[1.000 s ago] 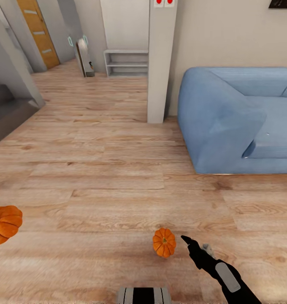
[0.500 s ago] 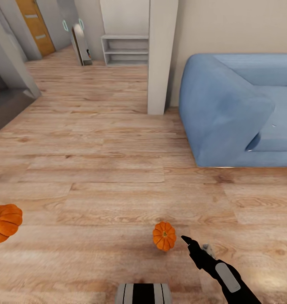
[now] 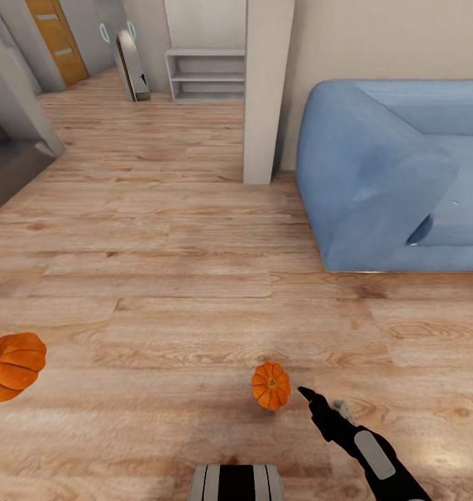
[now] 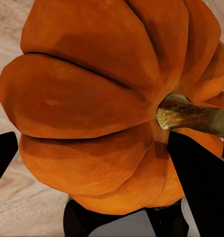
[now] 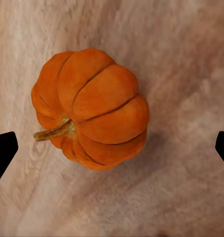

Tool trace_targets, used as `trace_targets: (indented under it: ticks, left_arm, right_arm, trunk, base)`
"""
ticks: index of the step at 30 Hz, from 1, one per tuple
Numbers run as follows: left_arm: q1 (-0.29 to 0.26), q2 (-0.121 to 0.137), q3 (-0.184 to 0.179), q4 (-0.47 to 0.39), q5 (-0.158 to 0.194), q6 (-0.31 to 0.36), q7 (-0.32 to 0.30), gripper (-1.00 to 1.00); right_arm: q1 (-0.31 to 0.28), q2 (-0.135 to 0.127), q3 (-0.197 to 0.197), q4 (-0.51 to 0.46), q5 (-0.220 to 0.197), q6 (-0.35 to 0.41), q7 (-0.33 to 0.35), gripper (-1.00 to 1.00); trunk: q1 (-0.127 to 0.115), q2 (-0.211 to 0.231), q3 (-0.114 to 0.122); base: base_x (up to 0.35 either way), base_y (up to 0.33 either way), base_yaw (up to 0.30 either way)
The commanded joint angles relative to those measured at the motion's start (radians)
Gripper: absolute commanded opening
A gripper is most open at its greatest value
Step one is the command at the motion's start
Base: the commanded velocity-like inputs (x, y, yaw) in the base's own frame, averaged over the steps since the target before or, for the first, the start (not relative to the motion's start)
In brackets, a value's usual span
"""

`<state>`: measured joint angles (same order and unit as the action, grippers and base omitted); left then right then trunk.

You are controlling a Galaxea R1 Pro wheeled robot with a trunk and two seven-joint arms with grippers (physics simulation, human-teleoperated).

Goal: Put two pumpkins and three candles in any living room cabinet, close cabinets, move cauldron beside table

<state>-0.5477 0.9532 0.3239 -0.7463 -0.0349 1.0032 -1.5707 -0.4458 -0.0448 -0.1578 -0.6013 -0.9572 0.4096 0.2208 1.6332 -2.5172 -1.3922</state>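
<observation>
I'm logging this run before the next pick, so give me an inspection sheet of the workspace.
Surface: wood plank floor.
Job's things: one pumpkin on the floor; second pumpkin between the left gripper's fingers.
Clutter: nothing seen.
Grippers: left gripper shut on the second pumpkin; right gripper open, beside the floor pumpkin, not touching.
Cables: nothing seen.
Surroundings: blue sofa, white pillar, grey shelf unit, orange door.

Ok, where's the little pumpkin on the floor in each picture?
Head view: the floor pumpkin sits low in the middle, just ahead of the right gripper.
Right wrist view: same pumpkin, centre, between open black fingertips.
Left wrist view: the other pumpkin, gripped close up.
Shared landmark: the wood floor.
</observation>
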Motion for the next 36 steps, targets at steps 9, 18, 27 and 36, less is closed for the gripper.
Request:
trace_targets:
  ticks: [9, 18, 27, 36]
  left_arm:
    - [0.0, 0.0, 0.0, 0.008, -0.002, -0.015, 0.0, -1.0]
    - [0.0, 0.0, 0.001, 0.008, -0.002, -0.015, 0.0, -1.0]
    - [0.0, 0.001, 0.003, 0.008, -0.002, -0.015, 0.0, -1.0]
    - [0.0, 0.001, 0.003, 0.008, -0.002, -0.015, 0.0, -1.0]
  right_arm:
    - [-0.001, 0.0, 0.003, 0.0, 0.0, -0.001, 0.0, 1.0]
    - [-0.001, 0.0, 0.004, 0.0, 0.0, -0.004, 0.0, 1.0]
    - [-0.001, 0.001, 0.004, -0.001, 0.001, -0.016, 0.0, 1.0]
    - [-0.001, 0.006, 0.005, -0.002, 0.003, -0.022, 0.0, 1.0]
  trunk:
    - [0.0, 0.0, 0.0]
    - [0.0, 0.0, 0.0]
    - [0.004, -0.002, -0.031]
    - [0.008, -0.004, -0.066]
  base:
    - [0.113, 0.028, 0.0]
    - [0.099, 0.023, 0.0]
    - [0.003, 0.001, 0.0]
    - [0.0, 0.0, 0.0]
